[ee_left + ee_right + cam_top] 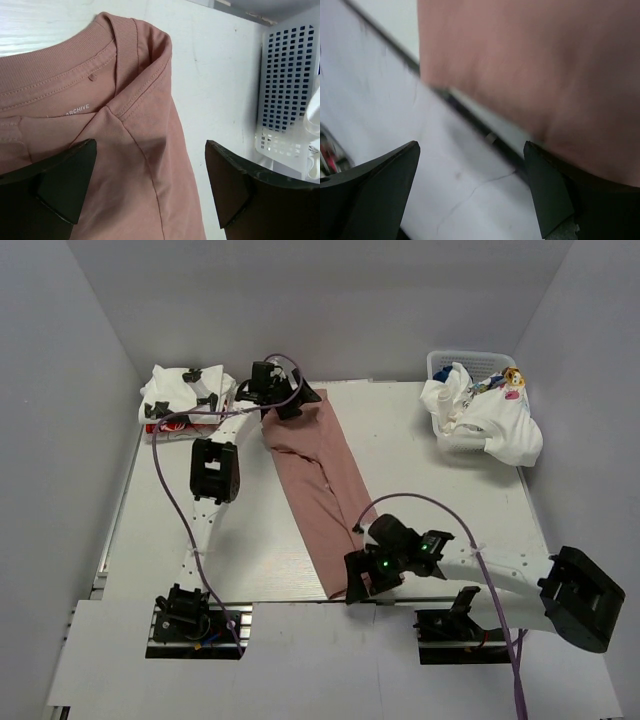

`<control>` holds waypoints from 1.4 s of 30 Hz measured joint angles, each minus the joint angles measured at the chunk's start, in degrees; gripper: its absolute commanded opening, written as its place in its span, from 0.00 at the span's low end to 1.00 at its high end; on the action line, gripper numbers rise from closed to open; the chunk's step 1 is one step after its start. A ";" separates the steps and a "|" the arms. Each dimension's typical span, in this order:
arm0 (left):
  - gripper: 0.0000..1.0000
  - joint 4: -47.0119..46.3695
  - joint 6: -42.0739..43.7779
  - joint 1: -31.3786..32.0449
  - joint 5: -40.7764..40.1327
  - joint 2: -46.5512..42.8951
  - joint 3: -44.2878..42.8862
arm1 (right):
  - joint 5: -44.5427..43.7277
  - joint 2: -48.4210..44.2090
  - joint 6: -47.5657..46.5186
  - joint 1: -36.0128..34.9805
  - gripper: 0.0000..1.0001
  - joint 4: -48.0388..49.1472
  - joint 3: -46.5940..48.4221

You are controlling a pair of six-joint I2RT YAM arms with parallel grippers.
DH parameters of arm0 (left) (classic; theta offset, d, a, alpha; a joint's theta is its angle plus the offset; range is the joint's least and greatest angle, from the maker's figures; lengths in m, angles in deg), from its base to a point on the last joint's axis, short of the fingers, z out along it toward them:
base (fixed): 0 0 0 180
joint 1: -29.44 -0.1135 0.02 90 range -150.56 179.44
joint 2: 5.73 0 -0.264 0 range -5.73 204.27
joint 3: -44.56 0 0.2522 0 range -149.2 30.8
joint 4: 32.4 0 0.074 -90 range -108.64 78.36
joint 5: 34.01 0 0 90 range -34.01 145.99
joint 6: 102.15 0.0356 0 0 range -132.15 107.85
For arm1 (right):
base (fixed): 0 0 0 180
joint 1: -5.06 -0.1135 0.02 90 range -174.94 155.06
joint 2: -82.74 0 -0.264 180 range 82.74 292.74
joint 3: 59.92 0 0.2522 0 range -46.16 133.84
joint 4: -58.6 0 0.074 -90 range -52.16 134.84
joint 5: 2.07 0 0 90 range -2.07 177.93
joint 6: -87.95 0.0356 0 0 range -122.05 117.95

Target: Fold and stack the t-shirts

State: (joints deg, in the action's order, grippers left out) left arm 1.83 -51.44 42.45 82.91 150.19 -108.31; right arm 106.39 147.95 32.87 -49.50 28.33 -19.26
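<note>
The white tabletop [450, 500] carried all items. The largest of them, a dusty-pink t-shirt [315, 475], lay folded into a long narrow strip running diagonally from the far left-centre to the near edge, collar end farthest from the arm bases. At the far right corner stood a white mesh basket [470, 358], and a heap of white t-shirts [500, 430] spilled out of it onto the tabletop, with a cartoon print showing at the top of the heap. At the far left corner, well apart from the basket, lay another white t-shirt with black prints [185, 390]; whether it was neatly folded could not be told. The left gripper [285, 400] was at the collar end of the pink t-shirt. Its wrist view showed the left gripper [150, 150] with fingers spread wide over the shoulder fabric [140, 165], clamped on nothing, and part of the basket wall [287, 85] at the right edge. The right gripper [358, 585] was at the opposite end of the strip, at the near edge of the tabletop. Its wrist view was blurred, but showed the right gripper [470, 150] with fingers likewise apart — pink cloth [530, 65] filled the upper right of that view, and nothing was gripped between the fingers. Smallest details: the ribbed collar was turned up on one side, and the word "ARCHIVE" [76, 109] was printed in white inside the neck.
</note>
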 measured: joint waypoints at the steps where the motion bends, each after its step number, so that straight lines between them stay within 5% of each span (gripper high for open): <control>1: 1.00 -1.05 0.07 0.50 0.22 0.11 0.02 | 1.09 0.87 -0.17 -2.23 0.90 -1.03 0.42; 12: 1.00 -10.86 -1.44 3.61 1.16 3.26 -1.88 | 0.13 6.84 -2.43 -10.75 0.90 -3.74 11.34; 22: 1.00 -10.78 -1.09 6.64 4.76 -3.39 1.25 | -21.00 -5.03 4.66 -9.29 0.90 -7.52 15.43; 26: 1.00 -5.81 5.22 8.07 5.38 -21.33 15.91 | -29.33 -6.43 10.82 -6.88 0.90 -12.26 15.96; 33: 1.00 -7.98 12.55 16.50 -0.61 -74.01 63.65 | -37.03 -15.91 18.21 0.81 0.90 -21.46 13.64; 36: 1.00 -8.70 11.41 21.97 -2.36 -88.67 80.15 | -37.97 -17.86 18.60 3.93 0.90 -24.41 13.60; 39: 1.00 -5.66 9.07 26.62 -4.70 -91.43 89.72 | -36.81 -16.44 17.88 6.60 0.90 -25.86 13.44; 42: 1.00 1.16 6.78 32.89 -8.94 -85.18 91.84 | -33.73 -12.57 15.78 9.68 0.90 -25.90 12.92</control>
State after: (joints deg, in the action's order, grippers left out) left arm 2.99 -44.67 75.35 73.97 65.01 -16.47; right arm 72.66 135.38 48.65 -39.82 2.43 -6.35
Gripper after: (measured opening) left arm 0.997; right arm 0.901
